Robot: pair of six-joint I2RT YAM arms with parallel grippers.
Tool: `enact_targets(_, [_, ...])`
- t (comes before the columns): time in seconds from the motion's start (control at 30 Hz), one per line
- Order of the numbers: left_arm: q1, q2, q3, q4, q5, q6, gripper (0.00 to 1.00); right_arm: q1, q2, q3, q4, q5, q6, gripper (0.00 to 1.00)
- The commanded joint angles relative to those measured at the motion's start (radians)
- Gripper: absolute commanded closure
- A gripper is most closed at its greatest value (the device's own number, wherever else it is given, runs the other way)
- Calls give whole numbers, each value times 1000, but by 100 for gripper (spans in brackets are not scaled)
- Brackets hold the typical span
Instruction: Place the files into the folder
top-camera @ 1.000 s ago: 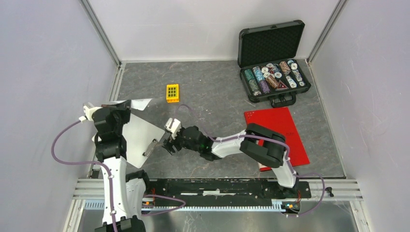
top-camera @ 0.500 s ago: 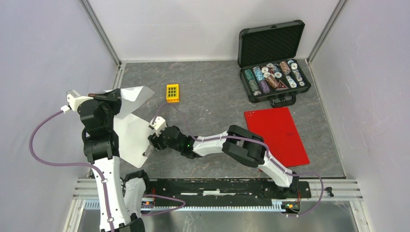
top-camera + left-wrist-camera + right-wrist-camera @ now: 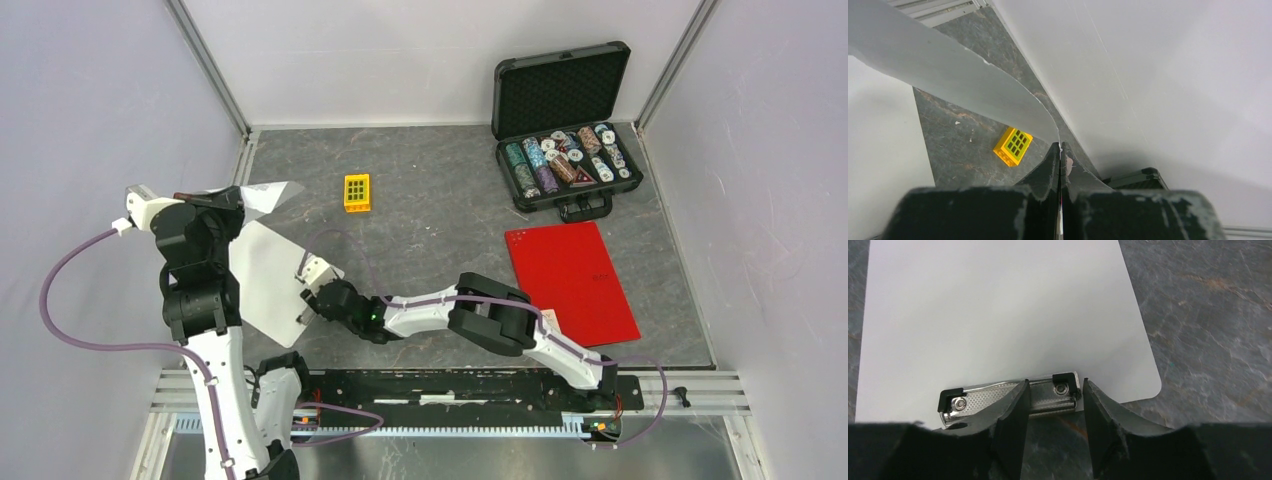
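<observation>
table point(image 3: 430, 190): grey | on it: clipboard point(image 3: 265, 285), yellow block point(image 3: 357, 192), chip case point(image 3: 566, 160), folder point(image 3: 570, 280)

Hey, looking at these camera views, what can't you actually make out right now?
1. Print on the paper sheet: left wrist view shows only a plain side; top view is too small.
2. Near corner of the folder: top view, covered by the right arm.
3. Left part of the clipboard: top view, behind the left arm.
4. Whether the right fingers touch the metal clip: right wrist view, contact unclear.
</observation>
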Motion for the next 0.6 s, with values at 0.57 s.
enact_targets(0.57, [-3, 7, -4, -60, 412, 154, 98, -130, -558, -873, 92, -103, -315, 60])
